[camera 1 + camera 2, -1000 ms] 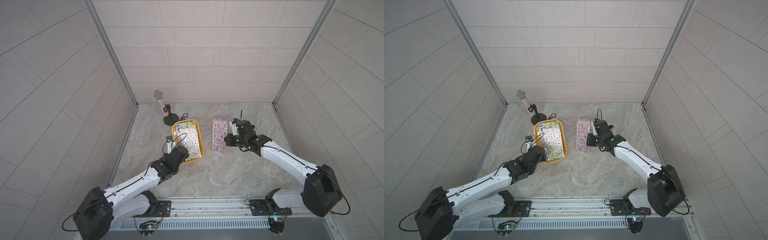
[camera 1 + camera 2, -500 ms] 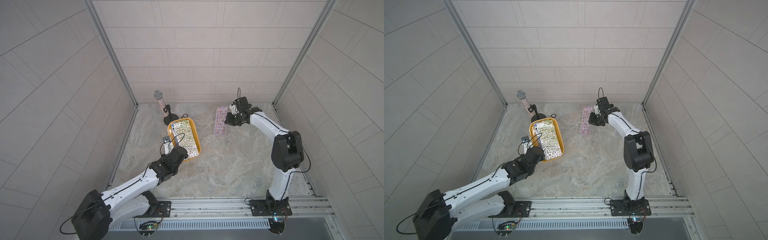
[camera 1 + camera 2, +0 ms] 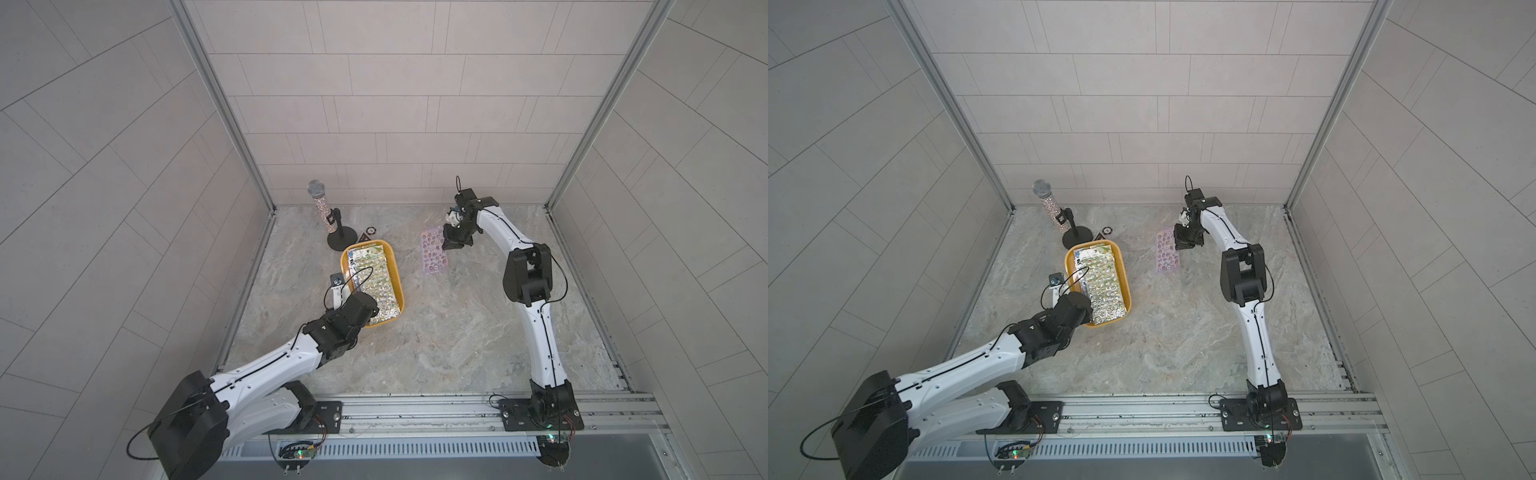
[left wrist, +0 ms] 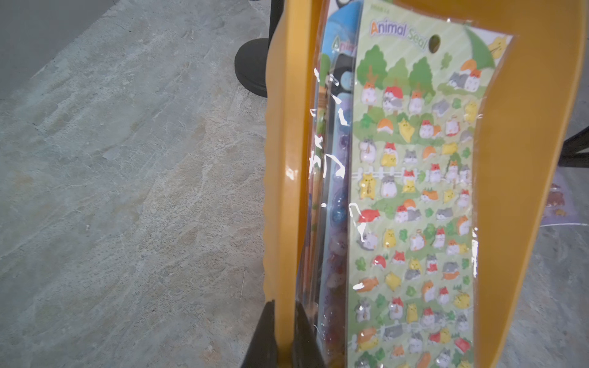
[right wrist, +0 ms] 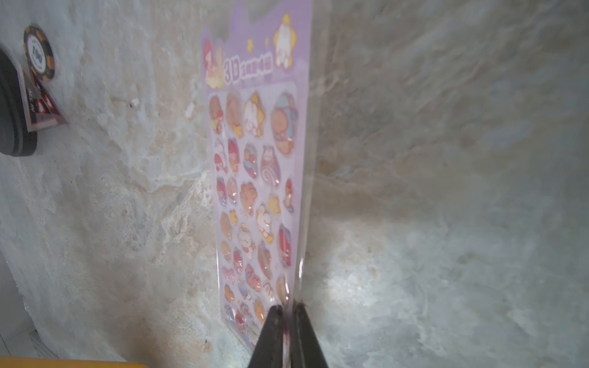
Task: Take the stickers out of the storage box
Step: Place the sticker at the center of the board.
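The left jaws clamp storage box (image 4: 284, 159) rim, right jaws pinch purple sticker sheet (image 5: 255, 178)

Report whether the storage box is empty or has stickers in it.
Not empty: the storage box holds several overlapping stickers, a green one on top.

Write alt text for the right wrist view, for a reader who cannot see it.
The jaws of the right gripper pinch the clear edge of a purple sticker sheet of cartoon figures, with the marbled table behind it. A round badge, a dark triangle and a black stand base lie on it farther off.
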`<state>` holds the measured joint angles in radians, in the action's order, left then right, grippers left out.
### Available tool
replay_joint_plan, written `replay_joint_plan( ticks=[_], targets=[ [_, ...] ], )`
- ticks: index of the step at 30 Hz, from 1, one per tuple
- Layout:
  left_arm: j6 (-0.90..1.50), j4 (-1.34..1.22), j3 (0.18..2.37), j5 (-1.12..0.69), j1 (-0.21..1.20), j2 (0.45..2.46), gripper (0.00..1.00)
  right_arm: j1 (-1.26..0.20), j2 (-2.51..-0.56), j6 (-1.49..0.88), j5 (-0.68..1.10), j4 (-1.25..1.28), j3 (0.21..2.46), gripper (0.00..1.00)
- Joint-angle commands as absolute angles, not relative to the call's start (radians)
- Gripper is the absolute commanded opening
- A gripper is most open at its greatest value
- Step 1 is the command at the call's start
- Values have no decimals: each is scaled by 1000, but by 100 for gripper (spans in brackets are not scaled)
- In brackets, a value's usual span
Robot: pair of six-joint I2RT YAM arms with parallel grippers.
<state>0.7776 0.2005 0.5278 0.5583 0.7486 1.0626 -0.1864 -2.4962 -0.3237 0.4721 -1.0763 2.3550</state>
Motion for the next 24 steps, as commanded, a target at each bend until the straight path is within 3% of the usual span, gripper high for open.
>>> replay_joint_plan(
  ticks=[1,10,24],
  targets=[
    [784,172,554,560,750,1046,0,-173,-2561,-288,443,-1179,2442,14],
    [785,157,547,540,750,1043,0,-159,-2599,-339,420,-1125,2421,15],
    [786,152,548,524,750,1046,0,-129,-2438,-504,437,-837,2061,12]
  ],
)
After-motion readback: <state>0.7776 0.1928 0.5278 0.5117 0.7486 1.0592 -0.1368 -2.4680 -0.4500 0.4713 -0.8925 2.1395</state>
